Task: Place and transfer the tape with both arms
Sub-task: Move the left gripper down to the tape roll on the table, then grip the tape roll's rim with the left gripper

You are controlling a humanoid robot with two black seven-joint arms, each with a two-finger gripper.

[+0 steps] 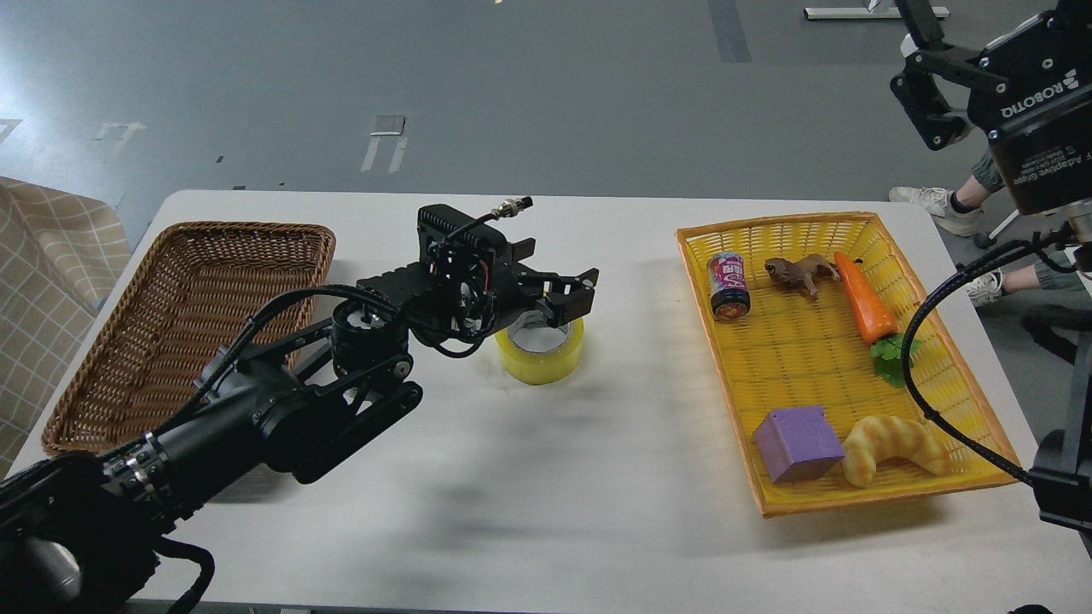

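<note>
The tape [546,358], a yellowish roll with a pale core, lies flat on the white table [529,477] near the middle. My left arm reaches in from the lower left. My left gripper [565,298] is open and sits low over the roll's top, hiding its far rim, with its fingertips [587,279] spread above the core hole. It does not hold the tape. My right gripper [920,72] is raised high at the top right, off the table, open and empty, with part of it cut off by the frame edge.
A brown wicker basket [94,388] stands at the left. A yellow tray [734,401] at the right holds a can [730,286], a brown toy animal [798,273], a carrot [863,298], a purple cube [798,443] and a croissant toy [896,448]. A person's feet [938,209] are beyond the table.
</note>
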